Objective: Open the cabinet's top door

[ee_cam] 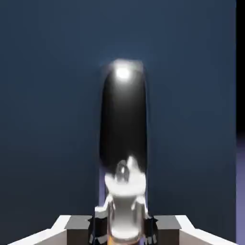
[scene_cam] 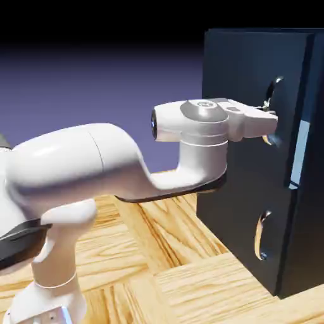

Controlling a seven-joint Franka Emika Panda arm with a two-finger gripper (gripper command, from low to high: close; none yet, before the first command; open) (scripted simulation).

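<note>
- The cabinet (scene_cam: 253,158) stands on the wooden table (scene_cam: 171,253) at the right of the exterior view, dark navy, with 2 front panels, each with its own curved silver handle.
- The top door (scene_cam: 243,82) is the taller upper panel. A pale blue strip shows along its right edge, which may be the inner shelf seen through a small gap, so the door looks barely open at most.
- The gripper (scene_cam: 271,119) reaches level toward the door and sits at the upper handle (scene_cam: 274,92), about midway along its length.
- In the hand view the handle (ee_cam: 123,119) rises straight ahead as a dark, shiny bar between the 2 fingers (ee_cam: 98,225), and the jaws look clenched on its lower part.
- The handle's long axis runs vertically along the door face, so the fingers close across it from either side.
- My judgement: the coming move is a pull away from the door face, swinging with the panel.
- Hard to make out: the exact finger contact in the exterior view, where the hand covers the handle's middle, and which edge carries the hinge.
- The lower handle (scene_cam: 261,235) is well below and untouched.
</note>
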